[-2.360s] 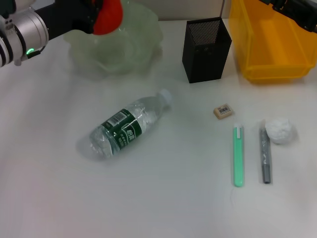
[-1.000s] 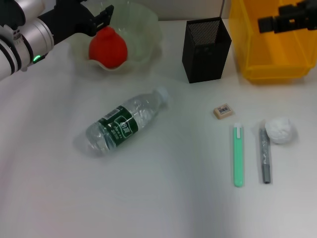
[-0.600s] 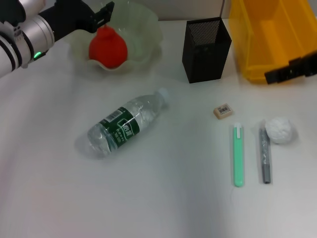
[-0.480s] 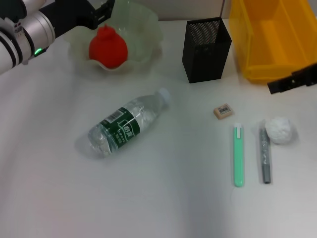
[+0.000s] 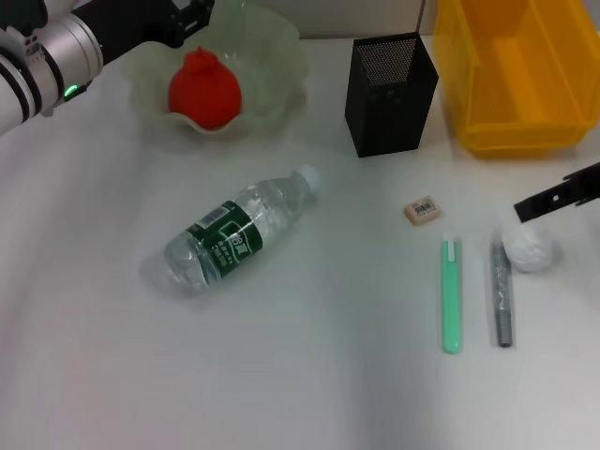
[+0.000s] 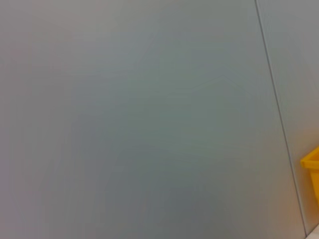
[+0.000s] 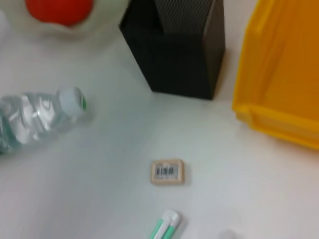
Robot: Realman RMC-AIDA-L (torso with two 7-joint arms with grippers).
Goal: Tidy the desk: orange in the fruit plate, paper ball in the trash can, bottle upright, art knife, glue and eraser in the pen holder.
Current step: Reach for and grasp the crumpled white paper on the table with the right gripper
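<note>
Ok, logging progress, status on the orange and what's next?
Orange sits in fruit plate. Left pincer above plate's rim. Right pincer lowering toward paper ball. Bottle lying down.

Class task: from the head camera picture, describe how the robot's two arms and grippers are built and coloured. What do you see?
The left arm, at the picture's upper left, is a silver-grey metal cylinder with black bands and a small green indicator light, ending in a matt black left gripper. Of the right gripper, only a thin, flat black bar shows at the right edge. No cables, sleeves or printed markings show on either.
</note>
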